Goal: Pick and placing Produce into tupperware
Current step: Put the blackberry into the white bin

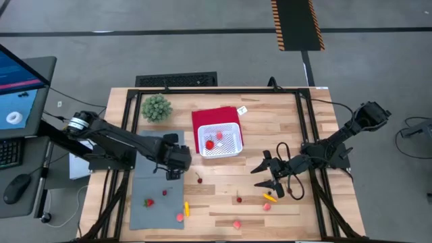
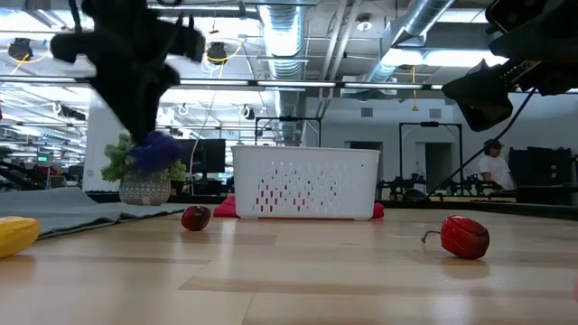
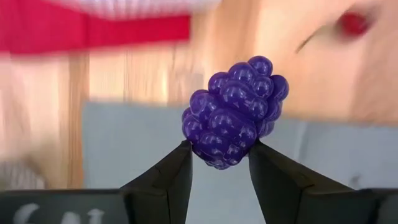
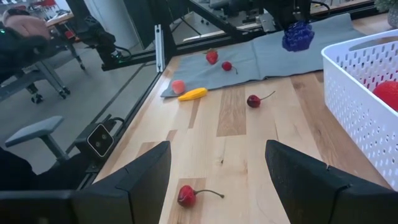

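A purple toy grape bunch [image 3: 233, 115] hangs between the fingers of my left gripper [image 1: 173, 173], which is shut on it above the grey mat [image 1: 158, 192]. The low view shows the bunch [image 2: 155, 150] under the dark gripper; the right wrist view shows it [image 4: 297, 36] clear of the mat. The white latticed tupperware [image 1: 220, 140] stands on a red cloth [image 1: 212, 116] and holds red produce [image 1: 210, 144]. My right gripper [image 1: 257, 177] waits open to the right of the basket, well above the table. A cherry [image 4: 186, 195] lies on the wood below its fingers. My left gripper pinches the grape bunch by its narrow end [image 3: 214, 158] between its two fingertips [image 3: 177, 165]. The fingers come steeply from above. Most of the bunch sticks out beyond the tips. It hangs lifted clear of the mat.
Loose produce lies about: a strawberry [image 1: 149, 201], a pink piece [image 1: 180, 217] and a yellow one [image 1: 187, 209] on the mat's near part, cherries [image 1: 200, 179] [image 1: 239, 199], a yellow piece [image 1: 270, 197] and pink pieces [image 1: 237, 223] on the wood. A green bushy plant [image 1: 156, 106] stands far left.
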You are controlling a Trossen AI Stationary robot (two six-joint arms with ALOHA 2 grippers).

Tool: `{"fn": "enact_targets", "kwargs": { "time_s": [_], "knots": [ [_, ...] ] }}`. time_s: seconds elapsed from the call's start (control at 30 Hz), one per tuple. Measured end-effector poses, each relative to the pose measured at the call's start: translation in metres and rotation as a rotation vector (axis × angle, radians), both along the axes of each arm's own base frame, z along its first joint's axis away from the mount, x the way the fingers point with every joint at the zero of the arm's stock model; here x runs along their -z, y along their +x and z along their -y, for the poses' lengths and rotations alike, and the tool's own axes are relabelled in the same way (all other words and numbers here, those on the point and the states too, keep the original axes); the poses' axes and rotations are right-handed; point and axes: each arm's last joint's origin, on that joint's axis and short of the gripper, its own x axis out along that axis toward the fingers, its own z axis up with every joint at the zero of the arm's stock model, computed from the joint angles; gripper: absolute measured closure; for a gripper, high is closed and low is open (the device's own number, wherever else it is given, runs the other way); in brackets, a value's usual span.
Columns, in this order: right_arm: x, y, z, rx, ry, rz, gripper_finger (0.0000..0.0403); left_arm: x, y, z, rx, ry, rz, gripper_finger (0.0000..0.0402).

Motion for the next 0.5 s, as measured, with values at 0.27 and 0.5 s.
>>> {"fn": "enact_targets", "kwargs": {
  "time_s": [0.27, 0.5],
  "knots": [
    [0.0, 0.0, 0.0, 0.0, 0.0, 0.001, 0.0117, -0.049, -0.023, 0.002, 0.03, -0.001, 0.292, 0.0262],
    [0.0, 0.0, 0.0, 0.0, 0.0, 0.001, 0.0117, -0.092, -0.066, 0.004, 0.028, -0.003, 0.552, 0.0262]
  ]
}}
